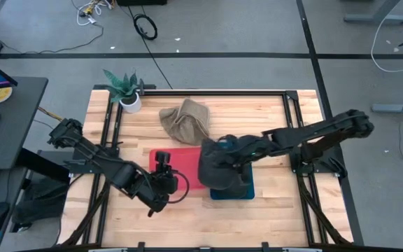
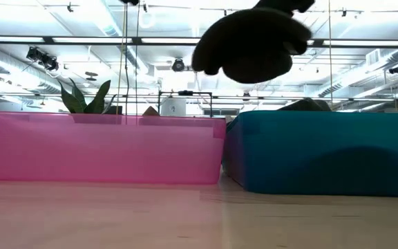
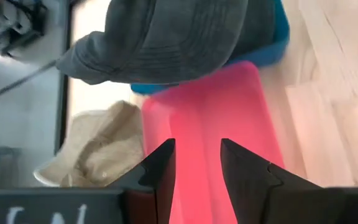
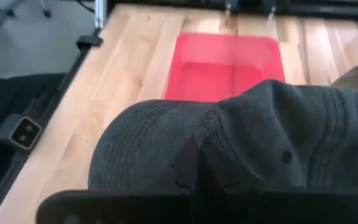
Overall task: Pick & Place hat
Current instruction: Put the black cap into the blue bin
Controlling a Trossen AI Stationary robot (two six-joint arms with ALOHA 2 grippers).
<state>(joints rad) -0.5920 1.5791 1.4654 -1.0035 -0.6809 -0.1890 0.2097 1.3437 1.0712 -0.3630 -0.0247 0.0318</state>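
step now: the right gripper (image 1: 224, 155) holds the dark grey cloth cap (image 1: 222, 168) up in the air; I think this is the carrying part, with the setting down not yet done
right tool: its fingers are pressed together on the top of the cap, as the right wrist view shows
where the cap is: it hangs over the blue plastic bin (image 1: 247, 192), which sits just at 3 o'clock of the red plastic bin (image 1: 180, 166); the low view shows the cap well above both bin rims, touching nothing
left tool: the left gripper (image 1: 162, 166) waits over the 9 o'clock end of the red bin, with its two fingers apart and nothing between them
next move: I think the cap has to go straight down into the blue bin, and then the fingers let go; which bin is meant I cannot tell from the task words
edges: the two bins stand side by side, almost touching, so the cap brim could catch on the shared walls
other things: a tan crumpled cloth hat (image 1: 185, 120) lies at 12 o'clock of the red bin, and a small green plant in a white pot (image 1: 126, 94) stands near the 10 o'clock corner of the light wooden table (image 1: 271, 210)
open room: bare wood at 6 o'clock of both bins, and the air over the blue bin looks free; the left arm is close by at 9 o'clock, so going that way is tight
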